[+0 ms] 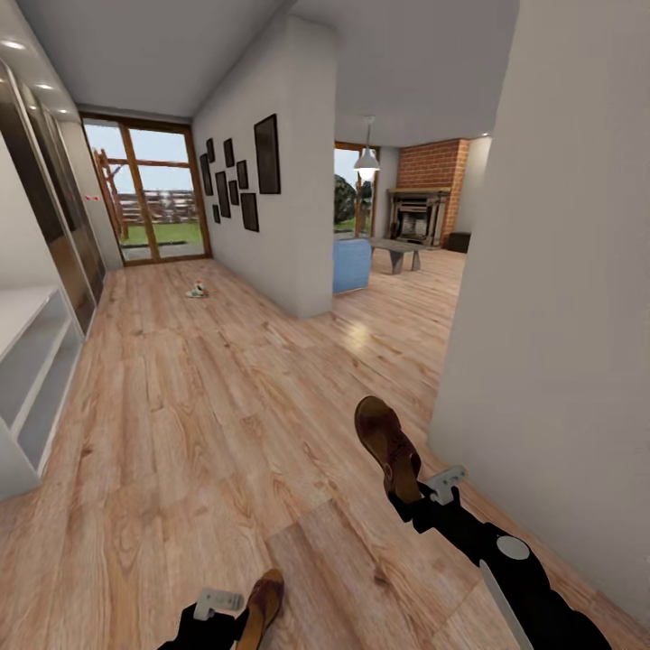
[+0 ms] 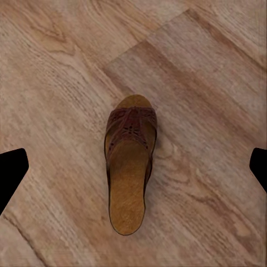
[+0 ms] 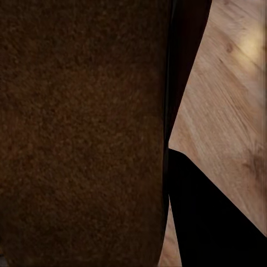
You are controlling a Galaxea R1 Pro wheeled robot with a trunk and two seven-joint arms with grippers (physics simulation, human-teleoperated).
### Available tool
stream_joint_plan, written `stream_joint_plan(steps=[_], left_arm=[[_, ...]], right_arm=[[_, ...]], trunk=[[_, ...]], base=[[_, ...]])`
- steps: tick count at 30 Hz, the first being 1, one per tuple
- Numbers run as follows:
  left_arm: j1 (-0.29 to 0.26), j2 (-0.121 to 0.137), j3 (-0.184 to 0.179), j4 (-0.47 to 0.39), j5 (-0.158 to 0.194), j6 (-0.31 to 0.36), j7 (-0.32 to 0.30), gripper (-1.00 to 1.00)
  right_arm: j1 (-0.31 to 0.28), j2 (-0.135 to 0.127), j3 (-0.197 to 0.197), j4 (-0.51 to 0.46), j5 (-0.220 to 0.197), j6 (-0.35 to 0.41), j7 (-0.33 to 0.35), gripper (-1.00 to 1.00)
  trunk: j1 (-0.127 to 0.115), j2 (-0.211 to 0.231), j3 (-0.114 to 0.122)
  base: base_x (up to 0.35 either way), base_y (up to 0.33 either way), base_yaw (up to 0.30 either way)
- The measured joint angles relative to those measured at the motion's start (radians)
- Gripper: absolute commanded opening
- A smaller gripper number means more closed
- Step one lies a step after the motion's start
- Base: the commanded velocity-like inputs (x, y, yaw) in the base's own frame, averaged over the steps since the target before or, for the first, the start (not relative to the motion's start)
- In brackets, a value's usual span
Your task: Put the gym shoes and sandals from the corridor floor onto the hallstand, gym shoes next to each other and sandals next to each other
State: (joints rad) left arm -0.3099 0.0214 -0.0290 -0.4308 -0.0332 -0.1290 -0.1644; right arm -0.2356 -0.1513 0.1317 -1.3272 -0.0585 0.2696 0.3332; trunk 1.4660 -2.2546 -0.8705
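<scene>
Floor of light brown wood planks (image 1: 208,406) ran the corridor's length to a glazed door w/ wooden frame (image 1: 149,194). Pale grey hallstand w/ long open shelves (image 1: 36,361) stood at the corridor's left edge, shelves bare where visible. White partition wall w/ dark picture frames (image 1: 271,199) split corridor from a room w/ a brick fireplace (image 1: 433,194).

Right arm's end effector (image 1: 417,492) was closed on one dark brown leather sandal w/ tan footbed (image 1: 388,447), held off the floor, heel pointing away from the robot. Left end effector (image 1: 226,612) hung over the second brown sandal (image 1: 264,607), which lay flat on the floor; jaws spread wide either side, not touching.

Far down the corridor, near the door, a small cream-white sneaker w/ green stripe (image 1: 196,291) lay on the floor; its mate I couldn't make out.

Risks, as a judgement: right grip looked to be at the sandal's toe end only, so a quick swing toward the hallstand could twist or drop it. Left jaws could close off-centre and squeeze the sandal out sideways.

Left wrist view gave the floor sandal (image 2: 129,167) whole, centred btwn the dark fingertips (image 2: 10,172), which the head view cut off at its bottom edge. Right wrist view gave only close brown sole (image 3: 83,133) and one dark finger (image 3: 206,217); the head view showed the sandal's pose.
</scene>
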Motion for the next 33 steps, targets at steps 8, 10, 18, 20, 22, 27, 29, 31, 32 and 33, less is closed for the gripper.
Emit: stream_joint_plan(steps=[8, 10, 18, 20, 22, 27, 29, 31, 32, 33], left_arm=[[-0.012, 0.002, 0.003, -0.011, 0.001, 0.004, 0.001, 1.0], [-0.055, -0.001, 0.004, -0.006, 0.001, 0.01, 0.003, 1.0], [-0.189, -0.011, 0.004, 0.007, 0.0, 0.101, 0.01, 1.0], [-0.197, -0.012, 0.003, 0.007, 0.0, 0.111, 0.01, 1.0], [-0.202, -0.011, 0.002, 0.008, 0.0, 0.116, 0.01, 1.0], [-0.201, -0.008, 0.0, 0.01, 0.0, 0.113, 0.01, 1.0], [-0.2, -0.007, 0.0, 0.01, 0.0, 0.113, 0.01, 1.0], [-0.198, -0.008, -0.001, 0.011, 0.0, 0.112, 0.01, 1.0], [-0.198, -0.008, -0.001, 0.01, 0.0, 0.112, 0.01, 1.0], [-0.198, -0.008, -0.001, 0.01, 0.0, 0.112, 0.01, 1.0]], right_arm=[[0.0, 0.0, -0.001, -0.001, -0.001, 0.002, -0.001, -1.0], [0.0, 0.0, -0.002, -0.001, -0.002, 0.002, -0.001, -1.0], [0.0, 0.0, -0.003, -0.001, -0.002, 0.003, -0.002, -1.0], [0.0, 0.0, -0.004, -0.001, -0.003, 0.003, -0.002, -1.0], [0.0, 0.0, -0.004, -0.002, -0.003, 0.003, -0.002, -1.0], [0.0, 0.0, -0.005, -0.003, -0.003, 0.003, -0.002, -1.0], [0.0, 0.0, -0.004, -0.003, -0.004, 0.003, -0.002, -1.0], [0.0, 0.0, -0.004, -0.003, -0.004, 0.003, -0.001, -1.0], [0.0, 0.0, -0.004, -0.004, -0.004, 0.003, -0.001, -1.0], [0.0, 0.0, -0.004, -0.004, -0.004, 0.003, -0.001, -1.0]], trunk=[[0.008, -0.014, -0.006], [0.015, -0.028, -0.012], [0.046, -0.084, -0.041], [0.054, -0.098, -0.05], [0.061, -0.112, -0.059], [0.08, -0.147, -0.083], [0.088, -0.161, -0.092], [0.096, -0.175, -0.102], [0.1, -0.182, -0.107], [0.103, -0.189, -0.111]], base=[[0.003, 0.0, -0.011], [0.0, 0.0, -0.001], [0.0, 0.0, 0.0], [0.0, 0.0, 0.0], [0.0, 0.0, 0.0], [0.0, 0.0, 0.0], [0.0, 0.0, 0.0], [0.0, 0.0, 0.0], [0.0, 0.0, 0.0], [0.0, 0.0, 0.0]])
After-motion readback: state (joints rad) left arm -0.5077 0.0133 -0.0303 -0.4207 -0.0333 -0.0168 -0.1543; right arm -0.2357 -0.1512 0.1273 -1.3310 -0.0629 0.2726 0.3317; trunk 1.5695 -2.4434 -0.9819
